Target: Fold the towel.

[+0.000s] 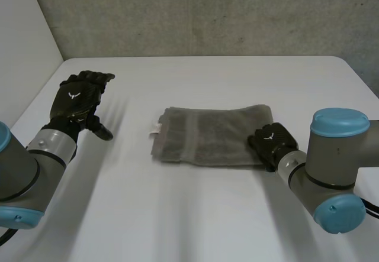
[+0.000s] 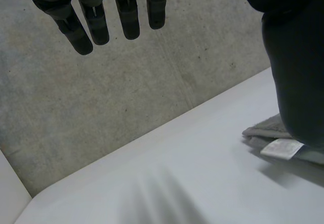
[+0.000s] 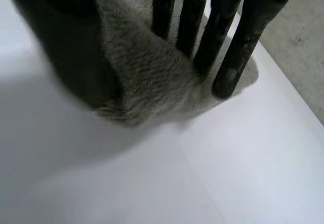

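Grey towel (image 1: pixel 213 136) folded; right hand (image 1: pixel 271 143) fingers (image 3: pixel 229 57) pressing its edge.

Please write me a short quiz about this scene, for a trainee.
1. True or false: the left hand is open and apart from the towel.
2. Where on the towel do the right hand's fingers press? A) the middle B) the end nearest its own arm C) the labelled end
3. Fill in: the white label lies at the towel's end toward the ___ hand.
Key: 1 true; 2 B; 3 left.
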`<state>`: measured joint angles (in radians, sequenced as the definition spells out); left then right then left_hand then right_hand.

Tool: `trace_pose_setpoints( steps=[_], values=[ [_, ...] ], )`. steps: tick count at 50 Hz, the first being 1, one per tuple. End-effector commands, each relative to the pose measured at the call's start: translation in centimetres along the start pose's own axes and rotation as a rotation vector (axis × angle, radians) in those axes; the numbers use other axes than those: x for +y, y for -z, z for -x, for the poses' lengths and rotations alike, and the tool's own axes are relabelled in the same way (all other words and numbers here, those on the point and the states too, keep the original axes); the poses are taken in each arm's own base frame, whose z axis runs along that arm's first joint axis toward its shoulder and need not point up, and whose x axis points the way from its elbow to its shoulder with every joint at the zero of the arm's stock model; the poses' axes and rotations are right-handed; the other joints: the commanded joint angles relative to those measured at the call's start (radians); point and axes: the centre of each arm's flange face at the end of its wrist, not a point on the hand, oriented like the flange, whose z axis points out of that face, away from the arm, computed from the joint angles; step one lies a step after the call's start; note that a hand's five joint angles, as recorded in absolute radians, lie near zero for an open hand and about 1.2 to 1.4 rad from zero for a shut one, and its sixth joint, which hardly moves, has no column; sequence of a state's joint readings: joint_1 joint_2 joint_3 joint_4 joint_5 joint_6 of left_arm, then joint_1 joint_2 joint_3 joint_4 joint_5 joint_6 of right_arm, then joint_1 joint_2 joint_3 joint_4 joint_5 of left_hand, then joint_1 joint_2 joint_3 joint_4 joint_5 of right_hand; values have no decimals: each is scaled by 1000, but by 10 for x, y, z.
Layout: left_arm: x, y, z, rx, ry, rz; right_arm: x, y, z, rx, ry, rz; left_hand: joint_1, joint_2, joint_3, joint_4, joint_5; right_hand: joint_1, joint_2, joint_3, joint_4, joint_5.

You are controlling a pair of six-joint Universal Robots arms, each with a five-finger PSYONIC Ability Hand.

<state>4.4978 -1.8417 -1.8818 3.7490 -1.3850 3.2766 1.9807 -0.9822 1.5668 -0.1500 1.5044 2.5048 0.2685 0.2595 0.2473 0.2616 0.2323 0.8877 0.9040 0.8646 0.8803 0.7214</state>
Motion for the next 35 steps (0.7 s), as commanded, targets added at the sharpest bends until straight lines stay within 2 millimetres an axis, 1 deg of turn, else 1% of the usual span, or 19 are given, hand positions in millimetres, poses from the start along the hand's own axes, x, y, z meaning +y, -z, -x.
trace_pose_setpoints(
  steps=[1,5,6,7,9,10,12,15,17,18,20,21,23,24,25,26,28,32,35],
  values=[
    [0,0,0,0,1,2,0,-14,-22,134,-3,-16,-78,-69,-57,-72,-217,509,492,532,516,500],
    [1,0,0,-1,0,3,-18,-15,-38,230,19,-76,-78,-69,-57,-72,-217,509,492,532,516,500],
    [0,0,0,0,0,1,-34,-13,-45,265,30,-124,-78,-69,-57,-72,-217,509,492,532,516,500],
    [0,0,0,0,0,1,-35,-13,-45,265,30,-125,-78,-69,-57,-72,-217,509,492,532,516,500],
    [0,0,0,0,0,-1,-71,-6,-44,276,62,-227,-78,-69,-57,-72,-217,509,492,532,516,500],
    [0,0,0,0,0,-1,-71,-6,-44,275,62,-228,-78,-69,-57,-72,-217,509,492,532,516,500],
    [0,0,0,0,0,1,-109,4,-16,207,126,-344,-78,-69,-57,-72,-217,509,492,532,516,500],
    [-1,0,0,0,0,-1,-121,5,0,165,175,-387,-78,-69,-57,-72,-217,509,492,532,516,500],
    [-1,0,0,0,1,-2,-133,4,39,45,337,-457,-78,-69,-57,-72,-217,509,492,532,516,500],
    [-1,0,0,0,1,-2,-133,4,40,45,338,-458,-78,-69,-57,-72,-217,509,492,532,516,500],
    [-1,0,0,-2,1,-3,-131,3,77,-71,514,-502,-78,-69,-57,-72,-217,509,492,532,516,500],
    [-1,0,0,-2,1,-3,-131,3,77,-72,515,-502,-78,-69,-57,-72,-217,509,492,532,516,500],
    [-1,0,0,-2,1,-3,-115,1,112,-179,669,-502,-78,-69,-57,-72,-217,509,492,532,516,500],
    [-1,0,0,-2,1,-3,-115,1,112,-180,670,-502,-78,-69,-57,-72,-217,509,492,532,516,500],
    [-1,0,0,-2,1,-3,-105,-1,123,-210,725,-476,-78,-69,-57,-72,-217,390,374,413,398,382],
    [-1,0,0,-2,1,-3,-105,-1,123,-210,726,-476,-78,-69,-57,-72,-217,389,373,412,397,381],
    [-2,0,0,-2,1,-3,-91,-4,133,-227,747,-417,-78,-69,-57,-72,-217,-651,-667,-628,-643,-659],
    [-2,0,0,1,1,-5,-93,-12,119,-159,640,-373,-78,-69,-57,-72,-217,-713,-729,-690,-706,-721],
    [-3,0,0,3,0,-9,-108,-6,101,-97,475,-371,-78,-69,-57,-72,-217,-713,-729,-690,-706,-721]
  ],
)
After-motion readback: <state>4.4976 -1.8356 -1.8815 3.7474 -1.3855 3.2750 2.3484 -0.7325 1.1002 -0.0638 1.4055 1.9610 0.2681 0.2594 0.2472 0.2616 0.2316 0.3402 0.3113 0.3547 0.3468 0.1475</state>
